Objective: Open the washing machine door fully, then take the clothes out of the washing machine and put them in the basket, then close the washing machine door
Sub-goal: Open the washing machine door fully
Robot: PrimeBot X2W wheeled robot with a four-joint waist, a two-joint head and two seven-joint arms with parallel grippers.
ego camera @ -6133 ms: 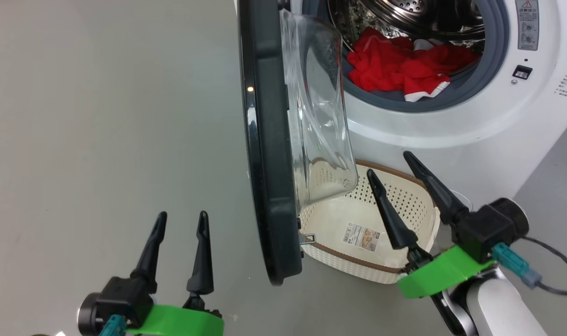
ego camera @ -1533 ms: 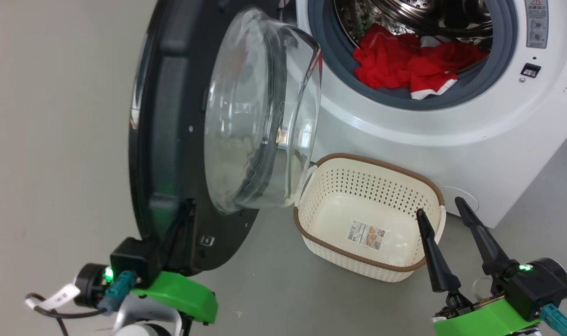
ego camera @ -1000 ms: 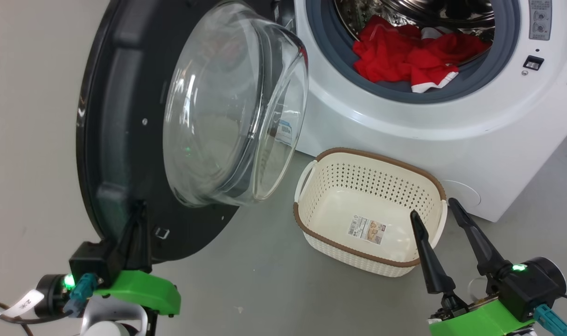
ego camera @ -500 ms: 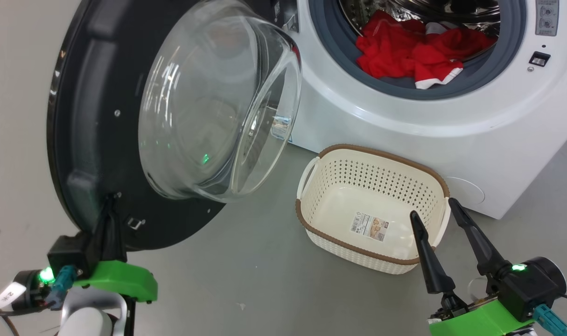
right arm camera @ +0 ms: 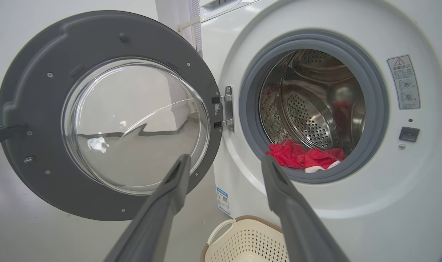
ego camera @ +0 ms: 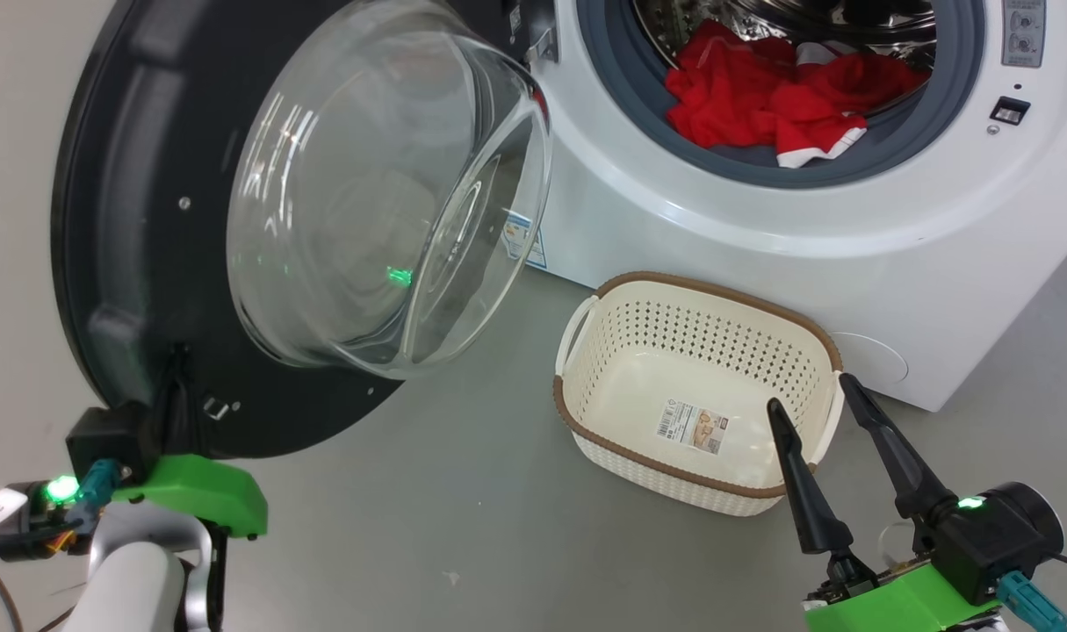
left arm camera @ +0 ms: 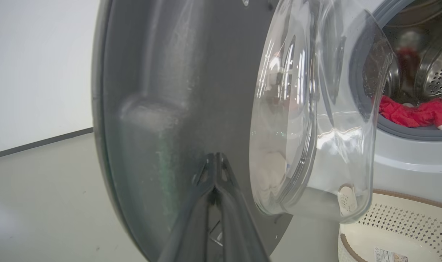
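Washing machine door [ego camera: 147, 219] wide open, clothes [ego camera: 744, 88] in the drum [right arm camera: 308, 109].
Left hand [left arm camera: 215, 160] closed, against the door's inner face; right hand [ego camera: 807, 392] open near the basket [ego camera: 700, 290].

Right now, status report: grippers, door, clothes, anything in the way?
Left gripper shut, tips against washing machine door; right gripper open by basket. Door wide open, clothes in drum, basket empty. Opening unobstructed.

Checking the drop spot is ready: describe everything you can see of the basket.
The basket is small, rectangular cream plastic: perforated walls, brown woven-look rim, two side handles, paper label inside. It stands upright and empty on the grey floor before the washing machine, the open right claw beside it.
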